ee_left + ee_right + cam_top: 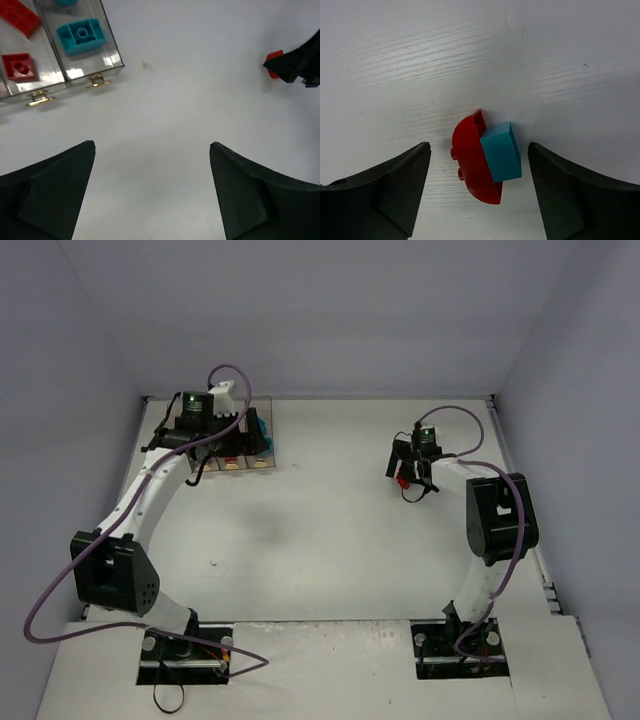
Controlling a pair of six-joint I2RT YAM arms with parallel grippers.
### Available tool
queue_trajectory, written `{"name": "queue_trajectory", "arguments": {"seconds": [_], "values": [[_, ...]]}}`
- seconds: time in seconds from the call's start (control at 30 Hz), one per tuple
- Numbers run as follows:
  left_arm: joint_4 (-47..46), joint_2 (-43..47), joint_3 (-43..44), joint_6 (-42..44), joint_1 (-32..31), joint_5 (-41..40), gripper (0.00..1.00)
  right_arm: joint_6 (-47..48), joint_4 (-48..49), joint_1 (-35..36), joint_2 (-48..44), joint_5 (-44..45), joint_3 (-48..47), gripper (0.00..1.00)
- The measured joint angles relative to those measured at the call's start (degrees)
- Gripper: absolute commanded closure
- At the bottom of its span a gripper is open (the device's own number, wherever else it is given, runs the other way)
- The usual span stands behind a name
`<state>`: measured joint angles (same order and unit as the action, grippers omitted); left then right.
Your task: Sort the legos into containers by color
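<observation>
From above, your left gripper (222, 435) hangs at the containers (262, 453), with your right gripper (412, 478) well apart over the tabletop (320, 540)

Left wrist: your jaws are spread with nothing between them; a teal lego (80, 35) and a red lego (19, 67) lie in neighbouring containers

Right wrist: your jaws are spread either side of a red-and-teal lego (485, 157), not touching it

Nothing readable in any of these views, just small white print on the arms' dark housings, too blurred to make out. The other candidates are the stud tops on the teal-blue plastic toy brick (80, 35) and the small red square plastic brick (19, 67) sitting in the clear plastic bins (92, 71), but they're too blurry to tell if anything's embossed there.
</observation>
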<state>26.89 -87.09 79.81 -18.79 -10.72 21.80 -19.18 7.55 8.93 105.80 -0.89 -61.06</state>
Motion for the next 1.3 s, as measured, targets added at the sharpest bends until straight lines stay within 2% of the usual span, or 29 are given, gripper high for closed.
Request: {"name": "queue_trajectory", "arguments": {"seconds": [0.1,0.27,0.37,0.4,0.47,0.5,0.67,0.9,1.07,1.3], "values": [[-0.3,1.5,-2.4,-1.1,-0.9,2.4,0.09,0.9,0.2,0.1,0.4,-0.9,0.0,0.3],[-0.6,2.1,-5.4,-2.9,-1.3,6.1,0.09,3.0,1.5,0.5,0.5,-1.2,0.3,0.48],[-0.7,2.2,-6.8,-4.0,-1.3,7.9,0.09,4.7,2.5,1.0,0.5,-1.5,1.0,0.64],[-1.0,2.2,-7.2,-4.4,-1.3,8.5,0.09,5.4,3.0,1.3,0.4,-1.5,1.2,0.75],[-1.3,2.4,-7.7,-5.2,-1.3,9.5,0.09,6.7,3.9,1.9,-0.1,-1.5,2.1,0.88],[-1.7,2.6,-8.0,-5.6,-1.3,9.9,0.09,7.4,4.3,2.3,-0.6,-1.6,2.8,0.99],[-2.8,3.8,-8.5,-7.9,-1.3,11.5,0.09,11.8,6.7,6.9,-6.3,-3.6,9.0,1.0],[-6.8,4.3,-8.5,-13.2,-3.4,14.5,0.09,16.2,15.3,18.0,-22.7,-11.6,17.1,1.0],[-11.5,4.2,-8.5,-17.9,-6.8,17.2,0.09,16.8,20.2,18.8,-29.9,-17.1,17.4,1.0],[-20.3,2.2,-7.9,-24.4,-11.4,18.7,0.09,18.0,20.9,21.2,-31.8,-21.2,15.1,1.0]]}}
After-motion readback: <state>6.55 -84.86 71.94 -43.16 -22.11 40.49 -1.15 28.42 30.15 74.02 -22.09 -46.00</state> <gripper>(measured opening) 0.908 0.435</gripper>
